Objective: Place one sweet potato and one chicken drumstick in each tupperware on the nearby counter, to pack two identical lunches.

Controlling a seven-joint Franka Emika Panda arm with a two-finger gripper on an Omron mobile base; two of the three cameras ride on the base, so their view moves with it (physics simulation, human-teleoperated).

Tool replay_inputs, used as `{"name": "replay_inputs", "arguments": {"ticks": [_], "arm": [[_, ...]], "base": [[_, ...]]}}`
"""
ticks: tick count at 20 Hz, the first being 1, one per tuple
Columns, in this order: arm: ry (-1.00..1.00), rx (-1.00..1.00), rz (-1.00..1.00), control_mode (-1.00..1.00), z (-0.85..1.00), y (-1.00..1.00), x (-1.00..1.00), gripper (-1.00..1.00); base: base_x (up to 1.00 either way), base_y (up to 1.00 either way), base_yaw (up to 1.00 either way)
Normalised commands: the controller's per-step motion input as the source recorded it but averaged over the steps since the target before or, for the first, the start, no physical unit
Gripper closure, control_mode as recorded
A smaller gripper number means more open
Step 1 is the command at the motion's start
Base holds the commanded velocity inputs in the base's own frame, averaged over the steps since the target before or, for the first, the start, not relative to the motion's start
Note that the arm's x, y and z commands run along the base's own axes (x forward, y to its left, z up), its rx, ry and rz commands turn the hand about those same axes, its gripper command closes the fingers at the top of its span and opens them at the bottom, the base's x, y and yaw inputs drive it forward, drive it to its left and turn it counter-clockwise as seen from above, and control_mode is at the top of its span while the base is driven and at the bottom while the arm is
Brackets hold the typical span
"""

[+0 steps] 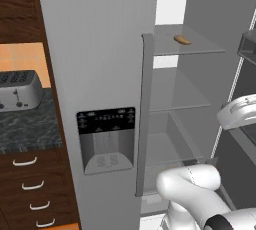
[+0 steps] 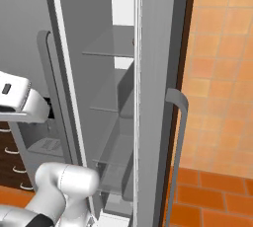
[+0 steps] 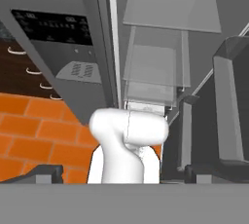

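The robot faces a tall grey refrigerator (image 1: 100, 49) whose right-hand compartment stands open, showing clear glass shelves (image 1: 182, 49) stacked one above another. On the top shelf, around the middle of its depth, lies a small tan-brown oblong piece of food (image 1: 182, 39), too small to tell whether it is a sweet potato or a drumstick. The closed left door carries a black-panelled water and ice dispenser (image 1: 106, 139) and a long vertical grey handle (image 1: 146, 114) along its right edge. To the left of the refrigerator, the black-grey speckled stone counter (image 1: 27, 126) runs over dark brown wooden drawers (image 1: 35, 189) with curved white handles, and a silver four-slot toaster (image 1: 19, 90) stands at its back, against the wall. The part of the counter in view here bears no pale-grey trays. In the hand view the gripper (image 3: 126, 175) looks down past the white arm at the orange tiled floor (image 3: 29, 135); its two dark finger tips (image 3: 44, 173) sit far apart at the bottom corners, so the jaws are spread about as wide as they go, with nothing between them.
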Motion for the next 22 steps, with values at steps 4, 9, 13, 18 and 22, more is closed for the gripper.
{"name": "replay_inputs", "arguments": {"ticks": [4, 9, 13, 18, 22], "arm": [[0.00, 0.06, 0.03, -1.00, 0.16, -0.37, 1.00, -1.00], [-0.08, 0.09, 0.01, -1.00, 0.27, -0.34, 1.00, -1.00], [-0.31, 0.16, 0.09, -1.00, 0.01, -0.25, 1.00, -1.00], [-0.51, 0.03, 0.05, -1.00, -0.13, 0.00, 1.00, -1.00], [-0.08, -0.02, 0.00, -1.00, 0.07, -0.01, 1.00, -1.00]], "base": [[0.00, 0.00, 0.00], [0.00, 0.00, 0.00], [0.00, 0.00, 0.00], [0.00, 0.00, 0.00], [0.00, 0.00, 0.00]]}}
